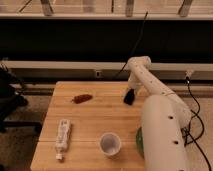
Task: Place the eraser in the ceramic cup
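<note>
The ceramic cup (109,144) is small, round and white and stands upright near the table's front edge, a little right of centre. My gripper (129,97) is a dark shape low over the far right part of the wooden table (100,117), well behind the cup. My white arm (162,127) runs from the lower right up to it. I cannot make out an eraser for certain. It may be hidden behind my arm.
A green plate (138,142) shows as a sliver right of the cup, mostly hidden by my arm. A small red-brown object (81,98) lies at the far left of the table. A long white object (62,137) lies at the front left. A dark wall and cables run behind.
</note>
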Controlling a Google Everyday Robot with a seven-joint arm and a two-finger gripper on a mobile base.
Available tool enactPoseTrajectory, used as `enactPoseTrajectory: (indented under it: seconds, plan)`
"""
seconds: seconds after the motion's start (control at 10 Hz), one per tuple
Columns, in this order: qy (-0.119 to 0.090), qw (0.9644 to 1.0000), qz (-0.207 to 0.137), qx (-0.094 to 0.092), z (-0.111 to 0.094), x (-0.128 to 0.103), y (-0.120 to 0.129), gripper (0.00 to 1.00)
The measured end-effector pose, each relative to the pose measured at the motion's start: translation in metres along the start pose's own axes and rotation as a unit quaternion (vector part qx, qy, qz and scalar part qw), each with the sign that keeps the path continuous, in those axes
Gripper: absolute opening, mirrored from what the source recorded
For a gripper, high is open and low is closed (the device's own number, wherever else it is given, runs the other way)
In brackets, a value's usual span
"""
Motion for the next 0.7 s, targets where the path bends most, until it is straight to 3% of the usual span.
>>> enactPoseTrajectory:
  seconds: [0.2,0.7]
  plan:
    - [0.001,1.0000,0.007,0.004,-0.007,0.002,0.001,0.00]
    - [0.015,0.9998,0.014,0.007,-0.050,-0.008,-0.006,0.00]
